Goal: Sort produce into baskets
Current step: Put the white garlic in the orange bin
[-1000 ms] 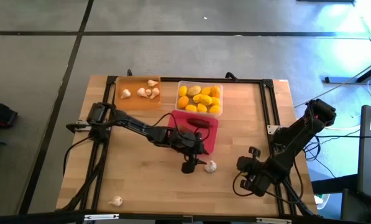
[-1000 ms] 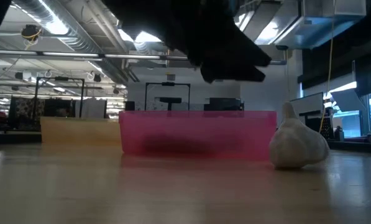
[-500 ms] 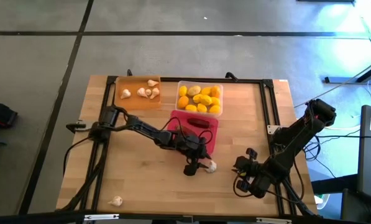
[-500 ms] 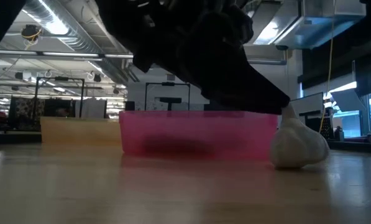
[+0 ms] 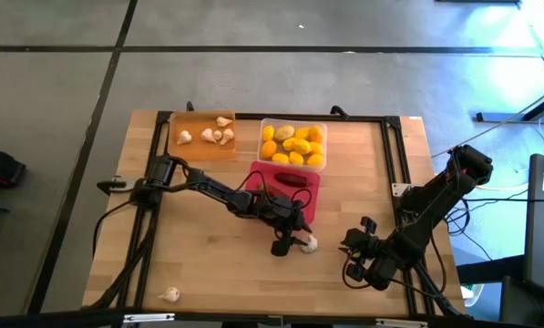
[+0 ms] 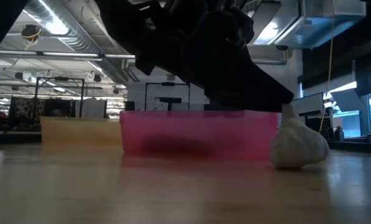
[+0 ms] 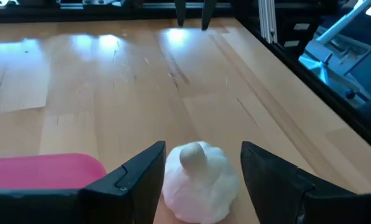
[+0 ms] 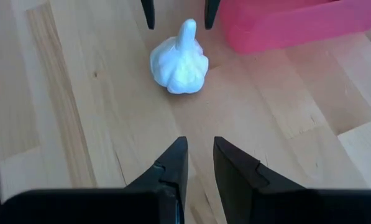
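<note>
A white garlic bulb (image 5: 308,243) stands upright on the wooden table, just in front of the pink tray (image 5: 285,187), which holds a dark red chili (image 5: 290,180). My left gripper (image 5: 294,242) is low over the table and open. Its fingers stand on either side of the bulb (image 7: 201,183), as the right wrist view also shows (image 8: 148,15). To the right of the bulb, my right gripper (image 5: 347,250) points at it (image 8: 179,62) from a short way off. Its fingers (image 8: 201,152) are a narrow gap apart, with nothing between them. My left gripper has a finger on each side of the garlic bulb's body (image 7: 173,186), coming slanting down from the table's left. Whether either finger touches the bulb, I cannot tell. The bulb lies on the table.
At the back, an orange tray (image 5: 201,150) holds several garlic bulbs and a clear tray (image 5: 292,123) holds several yellow lemons. Another garlic bulb (image 5: 169,294) lies near the front left corner. Black rails (image 5: 395,155) run along the table's right side. Bare wood lies between.
My left gripper has come down and toward the table's right edge, from beside the garlic bulb to a place with its fingers around it, then kept still. The bulb has stayed where it was.
</note>
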